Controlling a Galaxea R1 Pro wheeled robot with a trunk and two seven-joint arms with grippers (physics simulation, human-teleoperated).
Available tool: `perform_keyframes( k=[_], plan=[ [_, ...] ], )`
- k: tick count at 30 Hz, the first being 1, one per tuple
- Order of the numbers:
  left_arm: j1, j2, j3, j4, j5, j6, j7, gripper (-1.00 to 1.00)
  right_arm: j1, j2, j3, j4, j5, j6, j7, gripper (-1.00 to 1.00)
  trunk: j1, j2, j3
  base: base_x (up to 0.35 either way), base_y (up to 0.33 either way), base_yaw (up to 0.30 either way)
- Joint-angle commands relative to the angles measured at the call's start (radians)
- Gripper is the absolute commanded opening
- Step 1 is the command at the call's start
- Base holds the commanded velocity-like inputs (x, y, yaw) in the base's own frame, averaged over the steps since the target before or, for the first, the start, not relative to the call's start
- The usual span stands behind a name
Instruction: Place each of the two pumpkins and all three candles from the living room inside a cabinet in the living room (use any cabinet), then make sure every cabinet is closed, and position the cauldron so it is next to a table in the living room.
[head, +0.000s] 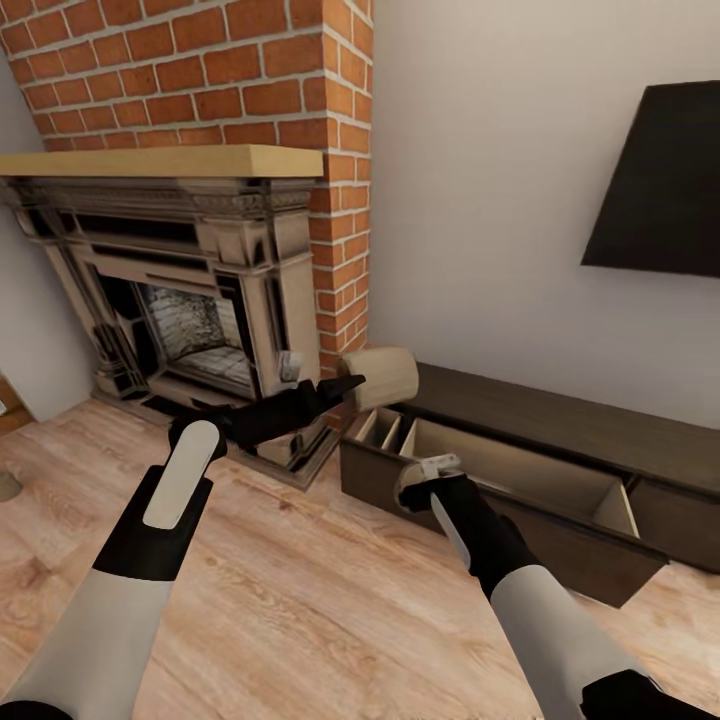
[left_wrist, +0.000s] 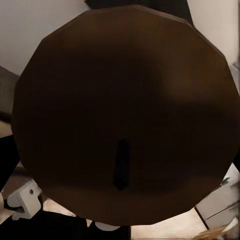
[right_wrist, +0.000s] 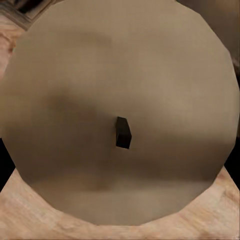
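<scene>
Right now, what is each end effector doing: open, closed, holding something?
Left end effector: closed on a candle, held above the cabinet and its open drawer.
Right end effector: holding another candle, seen end-on from its wrist.

A red brick chimney breast (head: 200, 70) rises at the left, with a pale wooden mantel shelf (head: 160, 160) running across it. Below the shelf stands an ornate fireplace surround (head: 250, 250) in dark and cream tones, its firebox (head: 195, 335) grey and sooty inside. To the right stretches a plain off-white wall (head: 480, 180), and a flat black panel (head: 660, 185) hangs on it near the right edge. Light wood plank floor (head: 300, 600) covers the foreground and runs up to the hearth.
</scene>
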Motion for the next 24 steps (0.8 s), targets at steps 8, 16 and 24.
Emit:
perform_keyframes(
  k=[8, 16, 24],
  plan=[
    [0.000, 0.002, 0.000, 0.000, 0.005, 0.000, -0.002, -1.00, 0.000, 0.001, -0.001, 0.001, -0.005, 0.000, 0.001, -1.00, 0.000, 0.000, -0.008, 0.000, 0.000, -0.235],
    [0.000, 0.000, 0.000, 0.000, 0.009, 0.000, -0.003, -1.00, 0.000, 0.001, -0.001, 0.002, -0.009, 0.000, 0.001, -1.00, 0.000, 0.000, -0.017, 0.000, 0.000, -0.226],
    [0.000, -0.003, 0.000, 0.000, 0.008, 0.001, -0.003, -1.00, 0.000, 0.000, -0.003, 0.015, -0.041, 0.000, 0.001, -1.00, 0.000, 0.000, -0.025, 0.000, 0.000, -0.232]
  ],
)
